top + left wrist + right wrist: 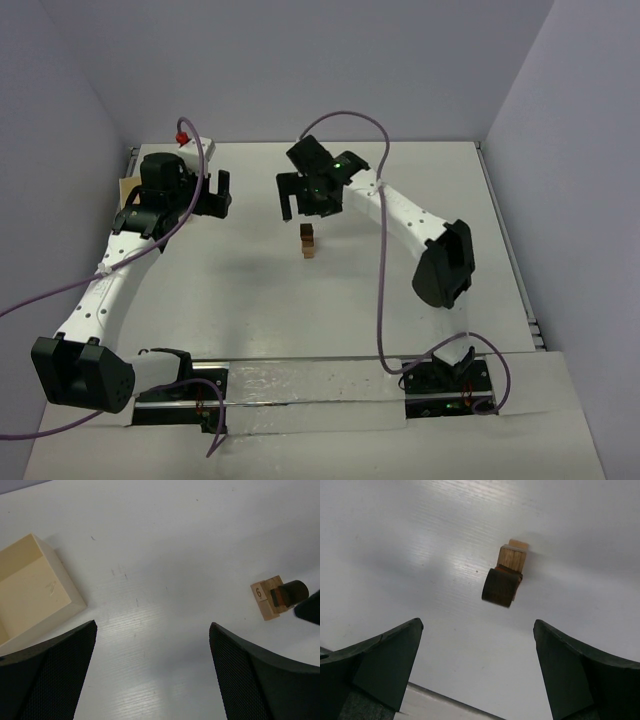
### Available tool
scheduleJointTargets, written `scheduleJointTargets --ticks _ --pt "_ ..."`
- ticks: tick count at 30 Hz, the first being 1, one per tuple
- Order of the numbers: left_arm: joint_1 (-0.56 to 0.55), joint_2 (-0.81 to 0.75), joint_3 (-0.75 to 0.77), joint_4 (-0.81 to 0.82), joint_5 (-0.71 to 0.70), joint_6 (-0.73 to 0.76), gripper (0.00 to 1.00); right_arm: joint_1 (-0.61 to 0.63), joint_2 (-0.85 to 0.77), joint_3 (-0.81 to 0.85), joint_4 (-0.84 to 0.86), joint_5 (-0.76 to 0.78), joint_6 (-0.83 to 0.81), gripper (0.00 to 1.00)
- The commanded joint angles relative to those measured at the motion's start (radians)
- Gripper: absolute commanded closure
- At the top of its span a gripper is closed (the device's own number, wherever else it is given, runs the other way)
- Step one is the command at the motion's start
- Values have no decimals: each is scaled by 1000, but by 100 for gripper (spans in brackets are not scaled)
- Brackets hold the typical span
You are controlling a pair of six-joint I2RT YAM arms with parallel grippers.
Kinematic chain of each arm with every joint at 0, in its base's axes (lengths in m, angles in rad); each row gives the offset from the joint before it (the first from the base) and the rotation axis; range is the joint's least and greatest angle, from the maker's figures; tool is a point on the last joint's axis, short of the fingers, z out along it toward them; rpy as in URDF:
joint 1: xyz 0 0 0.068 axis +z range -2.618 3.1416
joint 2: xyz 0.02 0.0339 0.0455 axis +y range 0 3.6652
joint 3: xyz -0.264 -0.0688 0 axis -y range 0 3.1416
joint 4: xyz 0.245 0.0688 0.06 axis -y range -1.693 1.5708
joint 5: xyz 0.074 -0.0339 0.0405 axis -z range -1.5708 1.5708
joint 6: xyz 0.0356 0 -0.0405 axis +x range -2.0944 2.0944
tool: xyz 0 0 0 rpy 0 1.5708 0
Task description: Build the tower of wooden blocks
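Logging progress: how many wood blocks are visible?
4, all in the central tower: a dark block on top, a reddish-brown block under it, then a tan block, a pale block lowest. More may be hidden.

- Seen from above, the tower (309,241) is showing too small for me to be counting its blocks.
- In my right wrist view, its dark top block (501,586) is blurring and covering most of the blocks beneath it.
- In my left wrist view, a dark shape (311,609) is getting cut off at the right edge, and I am failing to tell what it is.
- There too, the cream box (37,585) is running off the left edge.
- My left fingers (47,675) are getting cropped by the bottom edge.
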Motion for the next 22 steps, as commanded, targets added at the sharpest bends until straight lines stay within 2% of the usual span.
scheduleJointTargets --ticks 1,7,13,16,22 --pt "6 13 27 -50 80 13 1 -57 -231 -47 57 120 -152 0" --pt "13 7 -44 -2 55 -5 1 -332 -490 -393 237 158 -231 0" --pt "49 62 -45 16 79 -37 1 -555 -733 -769 452 67 -410 0" --pt "80 65 -64 27 82 -51 1 -583 -804 -881 507 78 -427 0" --pt "135 25 -102 45 96 -96 1 -587 -861 -945 523 60 -387 0"
